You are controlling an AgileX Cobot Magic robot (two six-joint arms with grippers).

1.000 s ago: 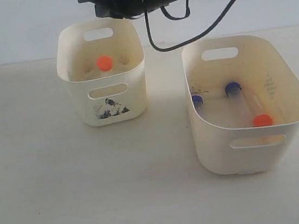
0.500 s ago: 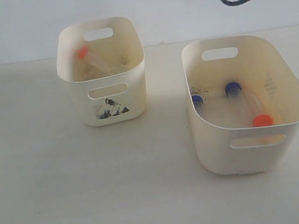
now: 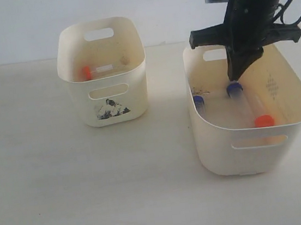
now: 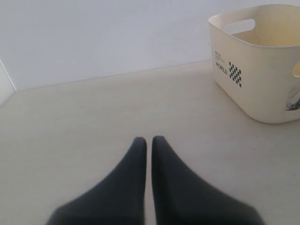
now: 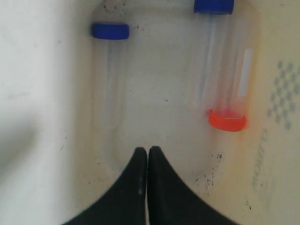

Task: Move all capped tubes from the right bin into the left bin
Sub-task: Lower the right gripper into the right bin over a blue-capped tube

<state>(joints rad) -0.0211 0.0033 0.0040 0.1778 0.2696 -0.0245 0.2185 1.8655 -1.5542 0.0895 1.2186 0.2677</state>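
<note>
The narrow left bin (image 3: 136,95), with a dark picture on its front, holds one orange-capped tube (image 3: 87,72) lying inside. The wide right bin (image 3: 255,157) holds three tubes: two with blue caps (image 3: 198,100) (image 3: 234,88) and one with an orange cap (image 3: 263,121). My right gripper (image 3: 235,75) hangs shut inside the right bin, just above the middle blue cap, and holds nothing. In the right wrist view the right gripper (image 5: 148,151) points at the bin floor between a blue-capped tube (image 5: 110,30) and the orange-capped one (image 5: 227,120). The left gripper (image 4: 148,139) is shut and empty over bare table.
In the left wrist view, the left bin (image 4: 262,89) stands off to one side, showing a checker print and lettering. A pale wall runs behind the table. Black cables trail from the right arm (image 3: 258,6).
The right arm swung from above the left bin over to the right bin and dropped into it. The orange-capped tube in the left bin fell and settled lying down.
</note>
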